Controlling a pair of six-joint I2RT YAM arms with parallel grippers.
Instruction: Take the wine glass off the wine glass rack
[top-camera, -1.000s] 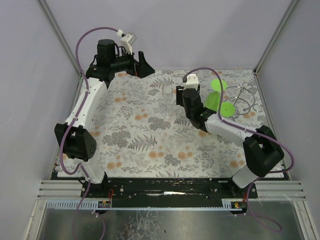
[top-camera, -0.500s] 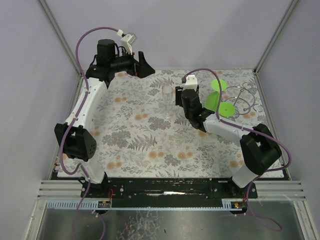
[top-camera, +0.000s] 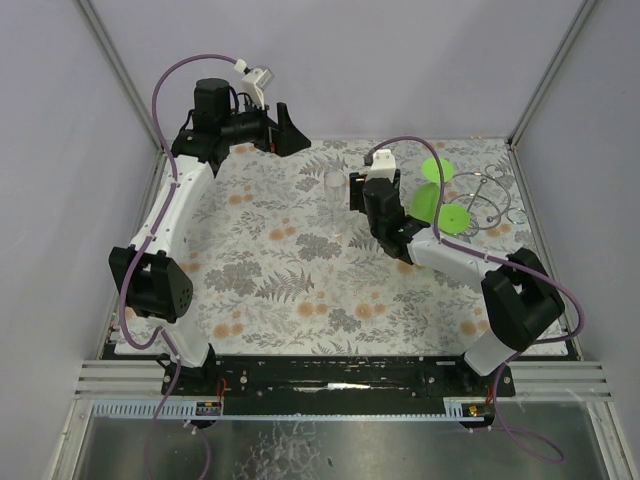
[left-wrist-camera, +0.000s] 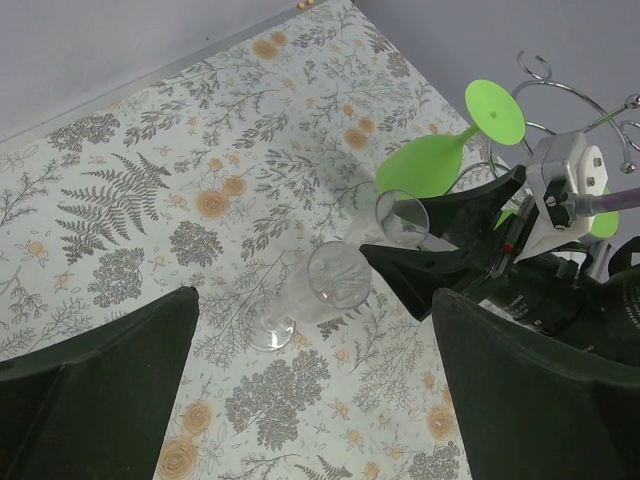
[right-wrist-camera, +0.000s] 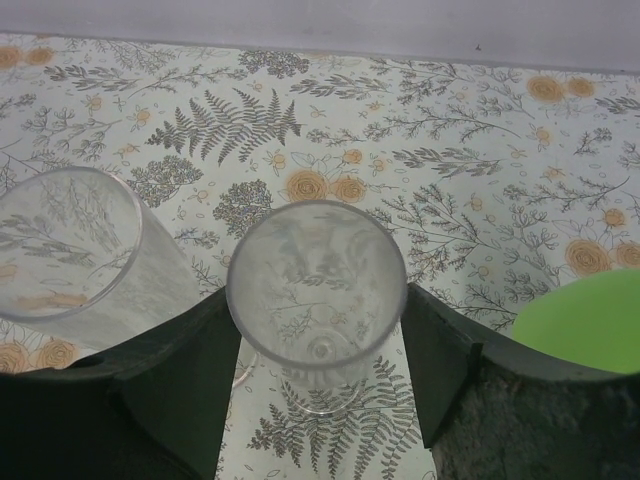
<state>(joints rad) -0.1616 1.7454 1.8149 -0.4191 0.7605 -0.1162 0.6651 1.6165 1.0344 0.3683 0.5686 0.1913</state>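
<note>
My right gripper (right-wrist-camera: 315, 300) is opening around a clear wine glass (right-wrist-camera: 315, 275), one finger on each side of the bowl. The glass is upright, with its foot on the flowered cloth. In the top view the right gripper (top-camera: 358, 192) is left of the silver wire wine glass rack (top-camera: 487, 195). The same glass also shows in the left wrist view (left-wrist-camera: 402, 218). A second clear glass (left-wrist-camera: 335, 280) stands on the cloth just left of it. My left gripper (top-camera: 288, 125) is open and empty, raised at the back left.
Green plastic glasses (top-camera: 438, 170) hang on the rack, one (right-wrist-camera: 580, 320) close to my right finger. The second clear glass (right-wrist-camera: 65, 245) stands near my right gripper's left finger. Grey walls close the back and sides.
My right gripper has opened slightly with the clear glass in it. The left arm has not moved.
</note>
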